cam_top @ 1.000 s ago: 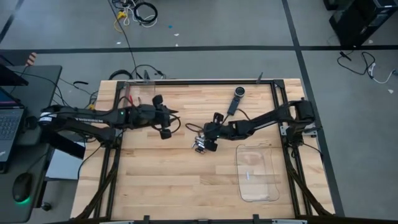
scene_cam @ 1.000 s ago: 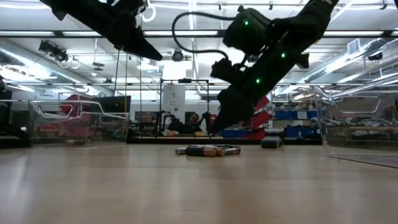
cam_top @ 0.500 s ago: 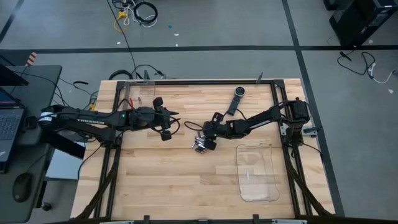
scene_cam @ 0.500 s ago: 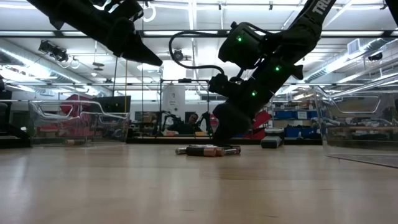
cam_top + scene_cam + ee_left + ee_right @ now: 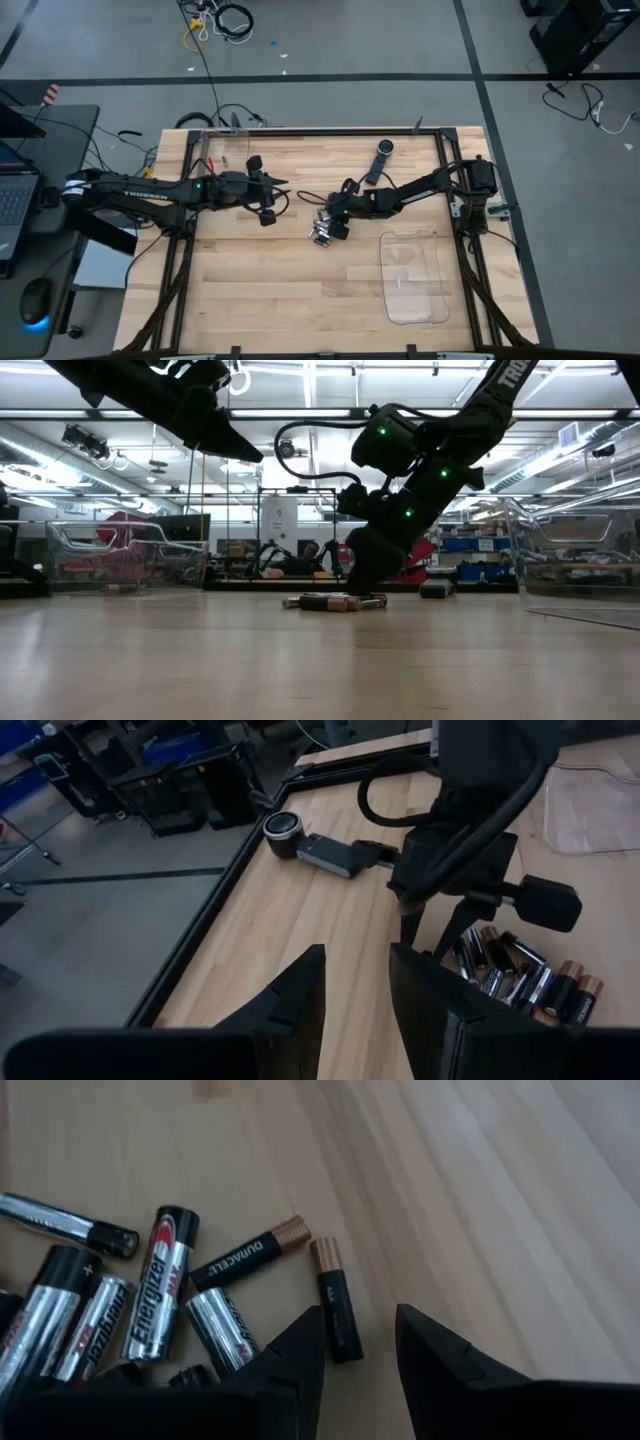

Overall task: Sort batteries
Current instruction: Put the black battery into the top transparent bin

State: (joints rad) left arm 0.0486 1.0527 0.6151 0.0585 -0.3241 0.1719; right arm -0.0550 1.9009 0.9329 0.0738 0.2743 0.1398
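Several batteries (image 5: 160, 1295) lie in a loose pile on the wooden table (image 5: 250, 290) near its middle, also seen in the high view (image 5: 322, 236) and the low view (image 5: 335, 601). My right gripper (image 5: 360, 1342) is open and slants down at the pile's edge (image 5: 326, 216). One end of a small black battery with a copper tip (image 5: 337, 1312) lies in the gap between its fingers. My left gripper (image 5: 357, 970) hangs open and empty above the table, left of the pile (image 5: 280, 185).
A long black remote-like device (image 5: 378, 160) lies at the table's far edge, beyond the pile. A clear tray (image 5: 415, 278) sits at the right near side. Another clear container (image 5: 222, 152) stands at the far left corner. Bare wood lies toward the near edge.
My right gripper has sunk toward the battery pile and shifted slightly toward the table's left. It now stands just above the table at the pile. The batteries have not moved.
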